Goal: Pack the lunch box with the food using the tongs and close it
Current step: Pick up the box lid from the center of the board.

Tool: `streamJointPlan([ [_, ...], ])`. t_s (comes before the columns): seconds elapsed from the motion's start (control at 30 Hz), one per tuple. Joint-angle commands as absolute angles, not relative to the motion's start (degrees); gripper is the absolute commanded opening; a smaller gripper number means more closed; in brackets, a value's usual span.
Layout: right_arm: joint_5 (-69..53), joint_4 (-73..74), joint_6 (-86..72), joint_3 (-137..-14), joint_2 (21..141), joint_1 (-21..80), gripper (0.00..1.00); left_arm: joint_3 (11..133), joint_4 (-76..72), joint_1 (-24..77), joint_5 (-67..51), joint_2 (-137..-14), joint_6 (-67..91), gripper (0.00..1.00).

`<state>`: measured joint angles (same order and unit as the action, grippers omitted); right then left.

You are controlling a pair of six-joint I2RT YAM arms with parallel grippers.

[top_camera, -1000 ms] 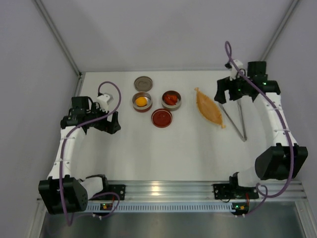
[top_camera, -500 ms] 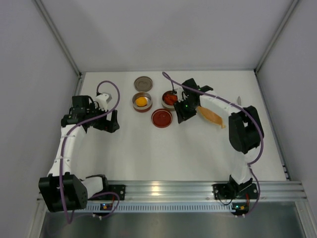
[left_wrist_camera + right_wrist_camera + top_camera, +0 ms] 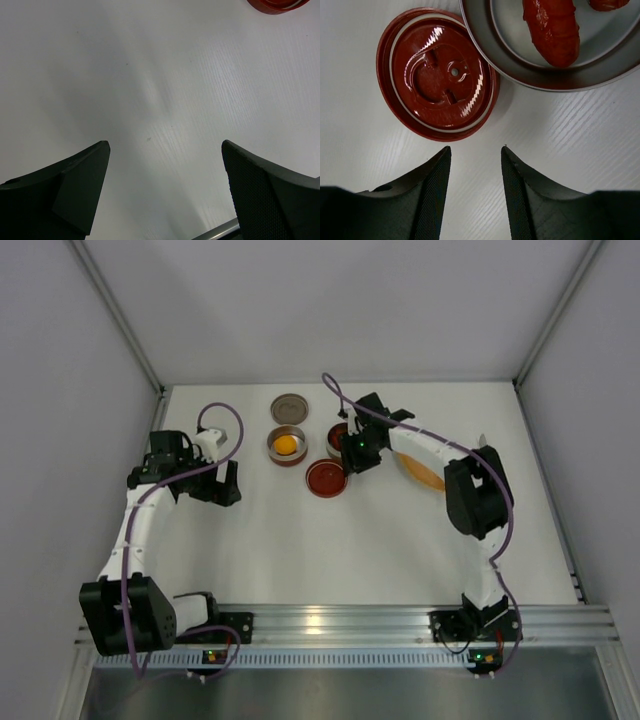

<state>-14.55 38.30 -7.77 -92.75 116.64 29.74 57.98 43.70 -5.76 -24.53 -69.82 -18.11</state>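
Beyond right end effector — red lid

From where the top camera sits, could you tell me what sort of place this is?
Probably a robot test cell, not a kitchen: a white table boxed in by plain grey walls, two arms bolted to a metal rail, and small tins holding toy food.
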Motion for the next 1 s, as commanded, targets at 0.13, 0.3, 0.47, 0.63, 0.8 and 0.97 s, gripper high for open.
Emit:
streamJointPlan([
  [0.13, -11.26, 35.33, -10.37, -99.40, 121.99, 32.34, 0.44, 58.27, 41.66, -6.06, -23.73, -69.79, -18.46, 0.98],
  [0.3, -8.18, 36.03, -10.63, -100.63, 124.45, 33.22, 0.41, 57.92, 41.57, -6.06, -23.64, -69.70, -18.37, 0.98],
  [0.47, -5.80, 36.56, -10.20, -100.28, 125.51, 33.92, 0.26, 58.27, 41.75, -6.15, -23.47, -69.52, -18.63, 0.98],
  [0.63, -5.54, 37.35, -8.97, -97.66, 124.46, 34.01, 0.01, 58.80, 42.36, -6.06, -23.73, -69.00, -18.81, 0.98],
  [0.8, -16.32, 37.53, -4.41, -92.38, 112.26, 31.21, 0.00, 58.71, 41.84, -6.15, -27.94, -66.72, -18.63, 0.98],
  [0.97, -24.16, 39.72, 9.12, -92.99, 97.32, 28.48, 0.00, 59.41, 44.82, -6.06, -46.95, -63.11, -24.60, 0.98],
])
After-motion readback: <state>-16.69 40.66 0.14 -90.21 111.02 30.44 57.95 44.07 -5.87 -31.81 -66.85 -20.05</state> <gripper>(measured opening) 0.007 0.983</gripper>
